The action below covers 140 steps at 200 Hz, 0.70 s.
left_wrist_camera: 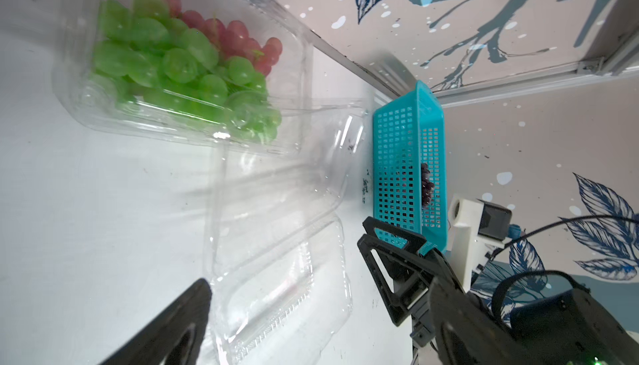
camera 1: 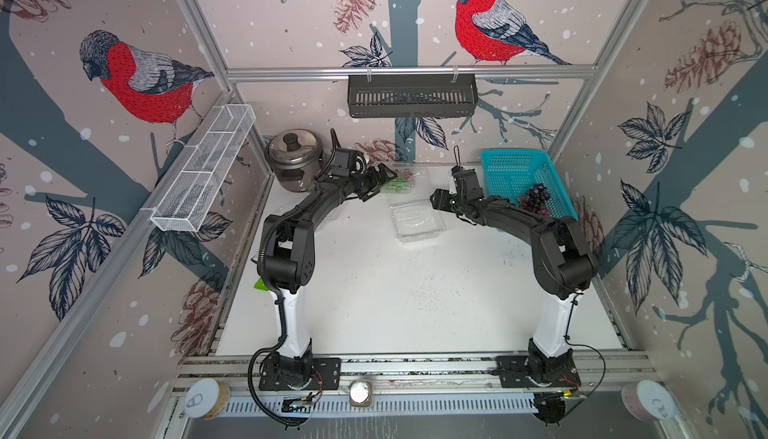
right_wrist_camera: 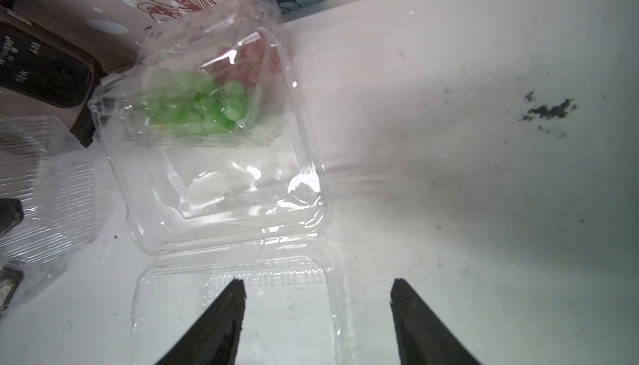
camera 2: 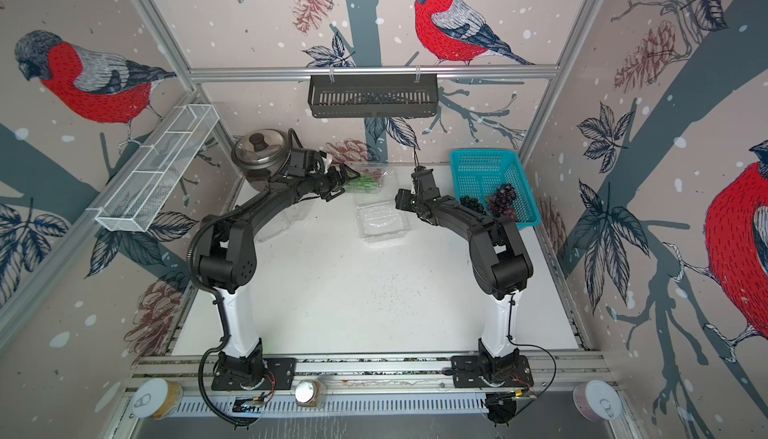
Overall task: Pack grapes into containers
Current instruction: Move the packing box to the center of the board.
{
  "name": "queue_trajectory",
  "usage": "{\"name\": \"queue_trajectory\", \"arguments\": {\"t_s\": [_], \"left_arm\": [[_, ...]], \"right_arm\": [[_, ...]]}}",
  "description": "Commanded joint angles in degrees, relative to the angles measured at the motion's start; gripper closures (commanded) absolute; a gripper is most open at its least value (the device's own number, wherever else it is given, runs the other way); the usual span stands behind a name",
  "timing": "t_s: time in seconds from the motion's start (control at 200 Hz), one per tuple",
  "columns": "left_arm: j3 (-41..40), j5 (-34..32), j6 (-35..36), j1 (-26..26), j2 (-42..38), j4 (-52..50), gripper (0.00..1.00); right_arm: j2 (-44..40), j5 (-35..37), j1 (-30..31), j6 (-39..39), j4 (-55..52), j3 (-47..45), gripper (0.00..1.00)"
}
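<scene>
A clear container (left_wrist_camera: 287, 79) at the back holds green grapes (left_wrist_camera: 166, 66) and red grapes (left_wrist_camera: 238, 40). In front of it lies a second container (right_wrist_camera: 224, 190), open, with nothing in it. Its lid (right_wrist_camera: 242, 311) stands tilted up from the hinge. My right gripper (right_wrist_camera: 316, 283) hangs open just above that lid's edge and holds nothing. My left gripper (left_wrist_camera: 321, 283) is wide open beside the grape-filled container (camera 1: 403, 185), also holding nothing. Dark grapes (camera 1: 536, 199) lie in the turquoise basket (camera 1: 511, 171). A third clear container (right_wrist_camera: 45, 173) sits under my left arm.
A steel rice cooker (camera 1: 293, 158) stands at the back left, close behind my left arm. The turquoise basket (camera 2: 482, 171) fills the back right corner. A white wire rack (camera 1: 203, 171) and a black shelf (camera 1: 411, 96) hang on the walls.
</scene>
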Motion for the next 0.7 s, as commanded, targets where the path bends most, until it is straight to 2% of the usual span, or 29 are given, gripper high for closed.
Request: {"name": "queue_trajectory", "arguments": {"t_s": [0.0, 0.12, 0.33, 0.48, 0.695], "left_arm": [[-0.9, -0.8, 1.9, -1.2, -3.2, 1.9, 0.03], [-0.1, -1.6, 3.4, -3.9, -5.5, 1.8, 0.03], [2.4, -3.5, 4.0, -10.5, -6.0, 4.2, 0.03], [5.2, -4.0, 4.5, -15.1, -3.4, 6.7, 0.03], [23.4, -6.9, 11.8, -21.5, 6.1, -4.5, 0.03]], "right_arm": [[-2.9, -0.4, -0.6, -0.2, -1.1, -0.5, 0.20], [-7.2, 0.3, -2.0, -0.7, -2.6, -1.7, 0.00], [-14.5, 1.6, -7.3, -1.6, -8.4, -2.9, 0.00], [-18.9, 2.6, -14.5, -2.1, -10.4, -4.4, 0.00], [-18.7, 3.6, -27.4, -1.5, -11.9, -5.4, 0.00]]}}
